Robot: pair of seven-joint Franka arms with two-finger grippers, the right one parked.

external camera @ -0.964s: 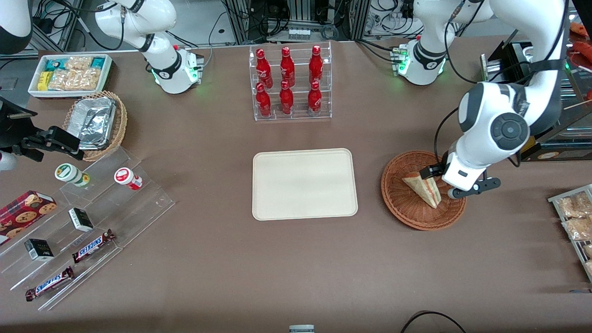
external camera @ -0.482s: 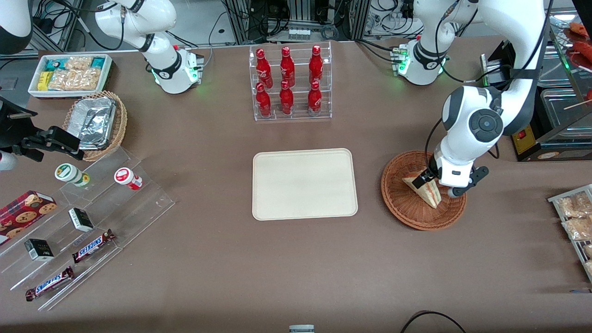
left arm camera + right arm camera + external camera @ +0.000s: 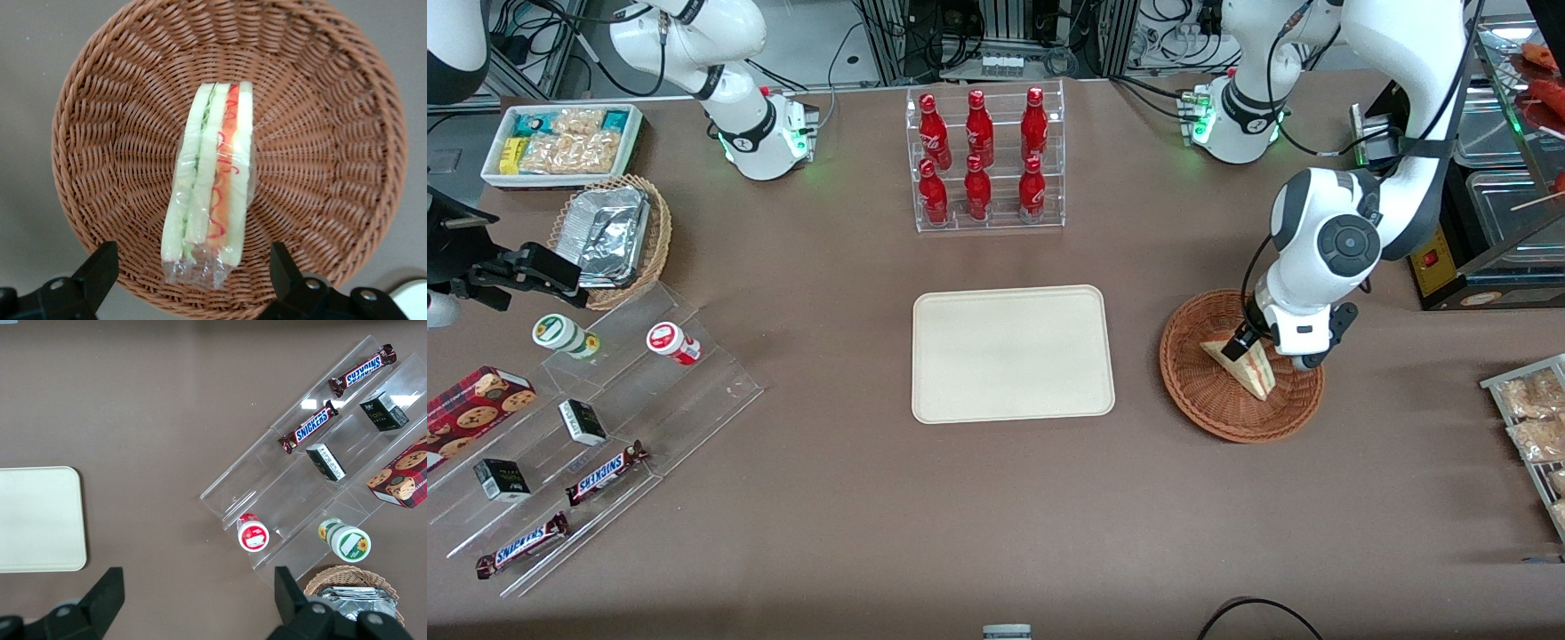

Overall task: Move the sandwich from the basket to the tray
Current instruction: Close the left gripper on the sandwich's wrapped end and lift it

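Wicker, reddish-brown, one basket [image 3: 1240, 366] sits on the table [image 3: 960, 516] at the front frame's right, holding one sandwich [image 3: 1242, 363]. One cream tray [image 3: 1012, 353] lies at frame centre, well apart from the basket. Six red bottles [image 3: 978, 156] stand in a rack at upper centre. The pincer [image 3: 193, 270] hangs just above the basket with its fingers [image 3: 97, 270] spread wide, one on each side of the wrapped sandwich's [image 3: 212, 180] near end, not touching it.
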